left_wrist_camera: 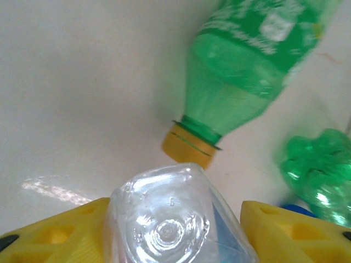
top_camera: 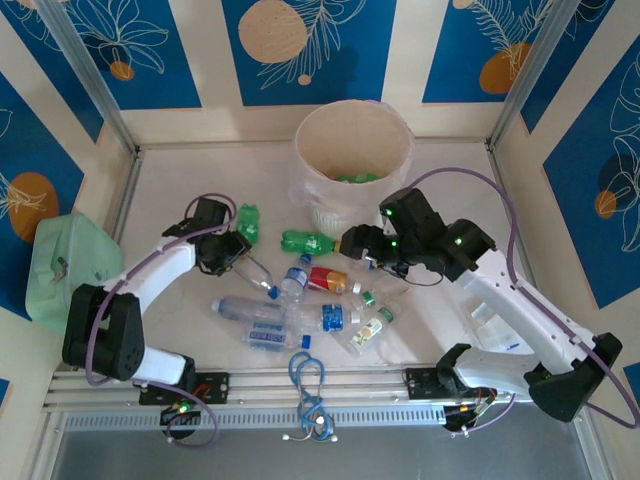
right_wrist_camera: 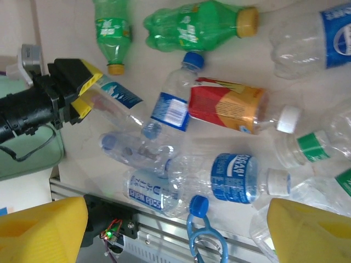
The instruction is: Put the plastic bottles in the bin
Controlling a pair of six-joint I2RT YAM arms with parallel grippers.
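Pinching the base of a clear bottle [right_wrist_camera: 118,98], the left fingers [left_wrist_camera: 290,230] sit lower left of the bin [top_camera: 404,150], neck pointing away from it; right fingers [right_wrist_camera: 44,230] spread.

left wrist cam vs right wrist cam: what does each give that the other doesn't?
Left wrist: an end-on close-up of the dimpled base of the clear bottle, held between the yellow jaws of the left gripper.
Right wrist: the wider pile, with the red-orange labelled bottle, several blue-label bottles, the blue cable loop, and the right gripper with its jaws wide open.
Both: that clear bottle in the left gripper, and the green bottle with a yellow cap lying beside it.
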